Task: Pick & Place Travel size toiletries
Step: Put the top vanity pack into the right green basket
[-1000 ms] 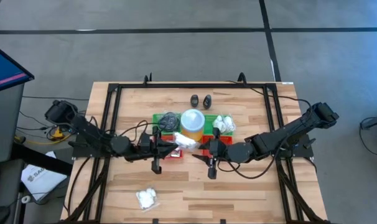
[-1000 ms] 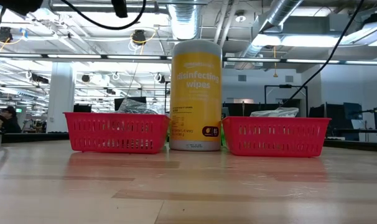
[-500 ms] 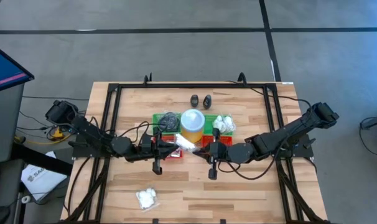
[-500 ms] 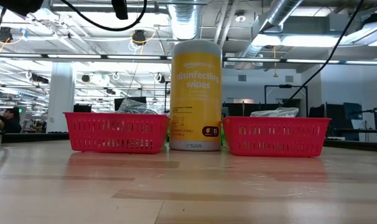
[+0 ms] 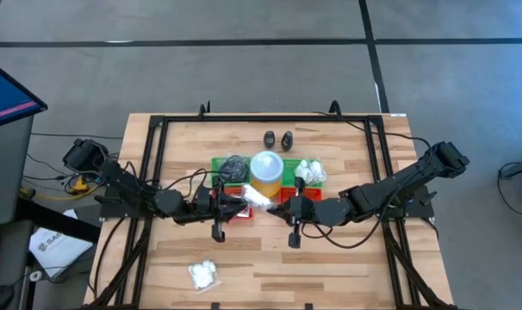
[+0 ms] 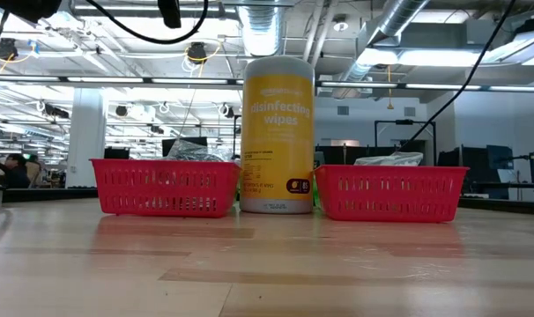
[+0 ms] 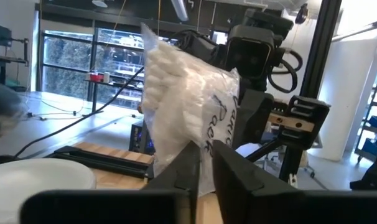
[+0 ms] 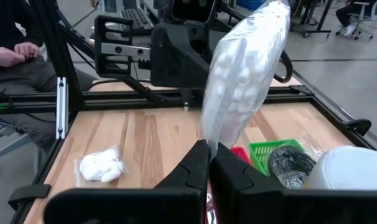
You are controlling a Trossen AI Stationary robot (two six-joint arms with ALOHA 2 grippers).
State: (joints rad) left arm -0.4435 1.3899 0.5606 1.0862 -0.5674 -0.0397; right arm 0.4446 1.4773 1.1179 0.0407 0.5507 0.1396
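Observation:
A clear-wrapped packet of white lumps (image 5: pixel 258 197) hangs above the table's middle, just near of the yellow wipes cylinder (image 5: pixel 267 169). My left gripper (image 5: pixel 242 199) reaches it from the table's left and my right gripper (image 5: pixel 278 202) from the right; only the right one is shut on it. Another white packet (image 5: pixel 203 274) lies flat on the wood near the front edge. Two tiny black bottles (image 5: pixel 278 139) stand behind the cylinder. Dark grey pads (image 5: pixel 233 165) fill the left green tray, and white packets (image 5: pixel 309 170) the right one. My left gripper is letting go of the packet's clear wrap at one end (image 7: pixel 204 144), its two fingers slightly apart. The fingers lie about level, coming from the table's left. The packet (image 7: pixel 182 93) is lifted clear of the table. My right gripper pinches the wrap at the packet's other end (image 8: pixel 208 138) between its two fingers, coming about level from the table's right. The packet's filled part (image 8: pixel 244 81) stands out past the fingertips, clear of the trays.
Two red trays (image 6: pixel 164 187) (image 6: pixel 390 191) flank the yellow cylinder (image 6: pixel 278 132) in the low view, and green trays (image 5: pixel 218 164) sit behind them. A black frame (image 5: pixel 158 129) runs round the tabletop. Bare wood lies at the front right. A seated person (image 8: pixel 14 56) shows beyond the table.
My right gripper has shut on the packet's right end. Both arms have stayed where they were, and the packet has kept its place between them.

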